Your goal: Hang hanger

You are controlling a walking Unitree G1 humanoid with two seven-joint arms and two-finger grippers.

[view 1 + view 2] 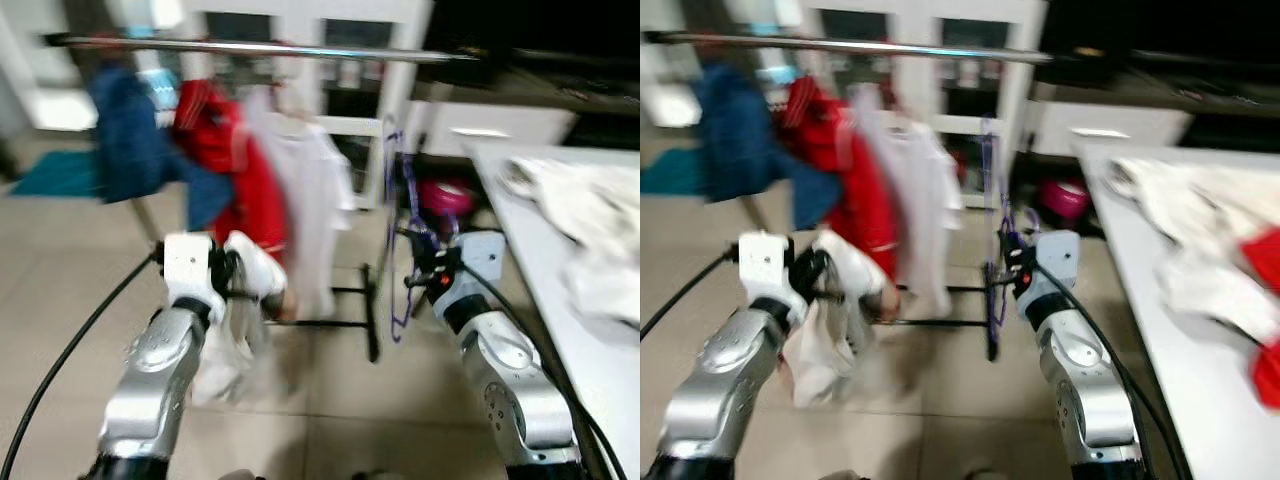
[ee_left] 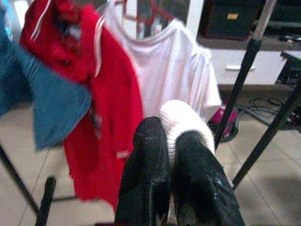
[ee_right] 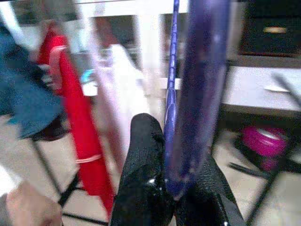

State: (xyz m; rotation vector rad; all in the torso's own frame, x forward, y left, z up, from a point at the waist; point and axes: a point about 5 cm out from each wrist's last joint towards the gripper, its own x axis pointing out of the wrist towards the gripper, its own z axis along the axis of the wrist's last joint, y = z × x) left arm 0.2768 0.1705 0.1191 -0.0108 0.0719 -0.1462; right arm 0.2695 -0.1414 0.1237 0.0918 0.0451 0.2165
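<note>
Nearest, the right gripper point(image 3: 171, 195) is pinching a thin purple hanger point(image 1: 398, 235), probably light, stiff and slippery, so gripping it near the hook seems wise. Alongside, the left gripper point(image 2: 173, 162) is squeezing white cloth point(image 2: 181, 117), while the rail point(image 1: 250, 48) is waiting beyond.

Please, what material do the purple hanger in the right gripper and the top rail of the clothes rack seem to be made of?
The purple hanger, held in the right gripper, looks like translucent, glossy plastic: light shines through its smooth bar. The rail looks like polished metal, probably steel, silvery with a bright streak along it. Blur leaves both uncertain.
</note>
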